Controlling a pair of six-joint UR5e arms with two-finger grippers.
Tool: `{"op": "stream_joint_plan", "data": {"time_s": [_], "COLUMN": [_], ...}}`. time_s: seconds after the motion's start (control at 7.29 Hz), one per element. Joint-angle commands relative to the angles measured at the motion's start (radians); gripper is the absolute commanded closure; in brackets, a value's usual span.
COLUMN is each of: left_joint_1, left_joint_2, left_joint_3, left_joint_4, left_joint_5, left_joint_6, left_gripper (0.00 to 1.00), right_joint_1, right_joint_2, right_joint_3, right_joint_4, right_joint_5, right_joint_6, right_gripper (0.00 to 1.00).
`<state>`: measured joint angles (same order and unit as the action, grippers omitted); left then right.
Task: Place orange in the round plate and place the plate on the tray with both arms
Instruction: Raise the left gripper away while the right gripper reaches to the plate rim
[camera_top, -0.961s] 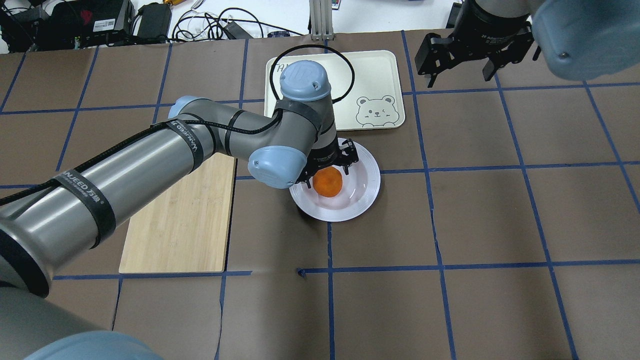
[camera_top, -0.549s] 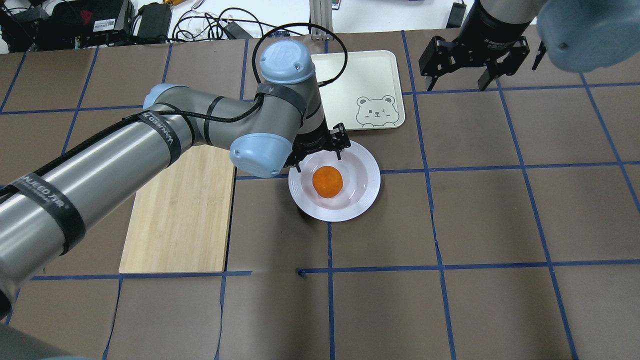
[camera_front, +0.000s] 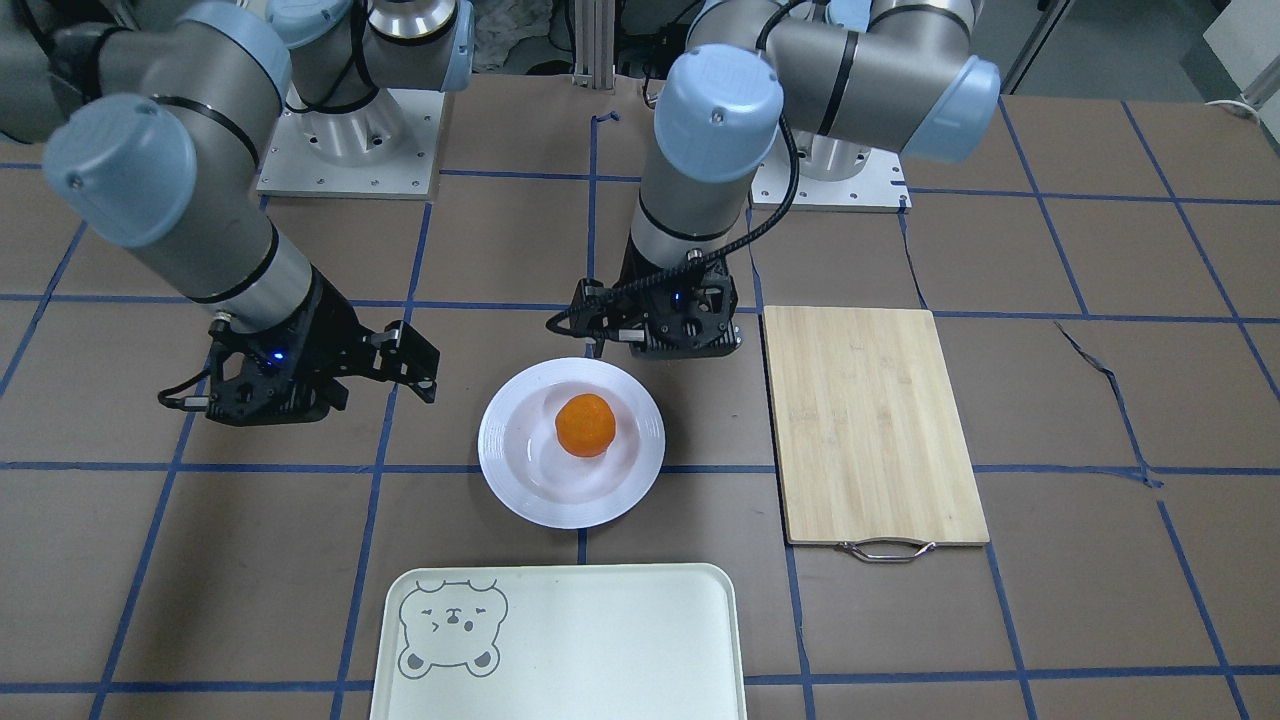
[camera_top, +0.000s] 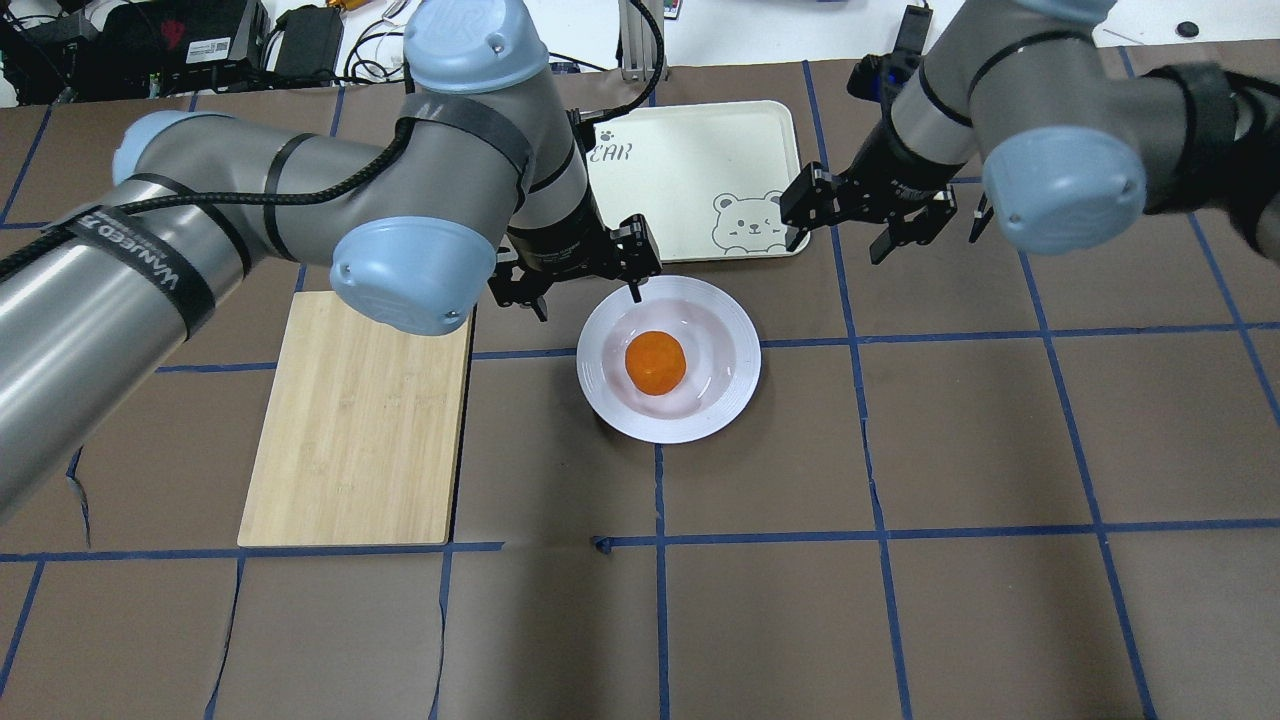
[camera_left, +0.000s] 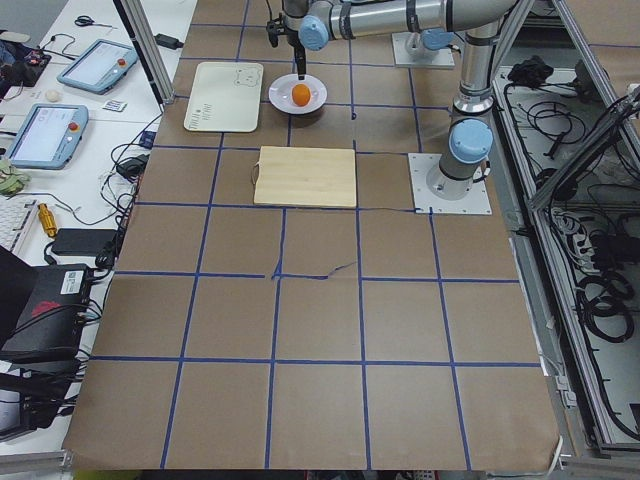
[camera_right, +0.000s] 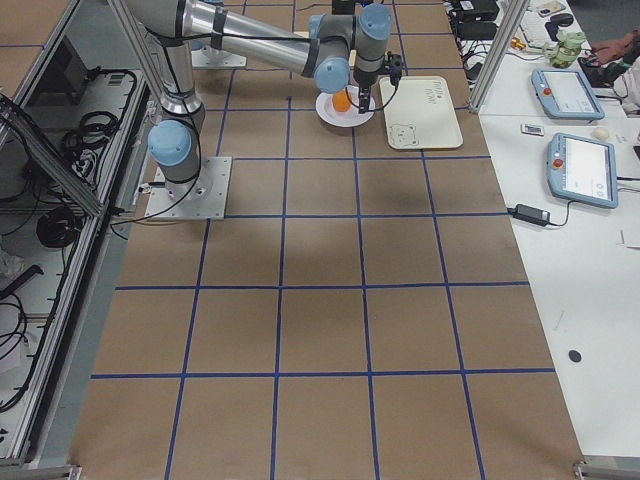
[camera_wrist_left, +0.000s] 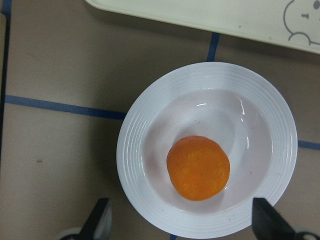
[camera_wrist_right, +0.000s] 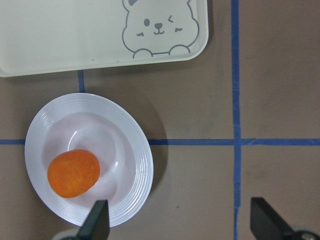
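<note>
Orange (camera_top: 655, 362) sits in the well of the round plate (camera_top: 735, 385). Plate's flat on the table just short of the tray (camera_top: 700, 160) — tray's long axis runs L–R, bear corner nearest the plate. Bamboo cutting board (camera_top: 360, 430) lies apart on the plate's left, long axis front-to-back. Both jaws spread, holding nothing — left gripper (camera_wrist_left: 182, 222) hangs above the plate, right gripper (camera_wrist_right: 180, 222) raised to the plate's right, near the bear corner.

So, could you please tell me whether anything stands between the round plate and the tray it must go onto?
Nothing visible does. Only a bare strip of table separates the round plate, with the orange in it, from the tray. The bamboo cutting board lies off to one side.
</note>
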<state>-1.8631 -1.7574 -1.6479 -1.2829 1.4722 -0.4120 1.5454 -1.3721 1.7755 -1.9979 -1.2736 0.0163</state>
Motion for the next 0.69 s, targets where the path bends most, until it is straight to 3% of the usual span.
{"op": "stream_joint_plan", "data": {"time_s": [0.0, 0.55], "left_joint_1": [0.004, 0.015], "left_joint_2": [0.087, 0.102], "left_joint_3": [0.052, 0.192], "left_joint_4": [-0.143, -0.31], "left_joint_5": [0.003, 0.028], "left_joint_6": [0.025, 0.041], "left_gripper": [0.0, 0.0], "right_joint_1": [0.004, 0.085], "right_joint_2": [0.071, 0.152], "right_joint_3": [0.206, 0.263], "right_joint_4": [-0.299, -0.412], "right_joint_5": [0.056, 0.057], "right_joint_6": [-0.001, 0.001], "right_gripper": [0.0, 0.0]}}
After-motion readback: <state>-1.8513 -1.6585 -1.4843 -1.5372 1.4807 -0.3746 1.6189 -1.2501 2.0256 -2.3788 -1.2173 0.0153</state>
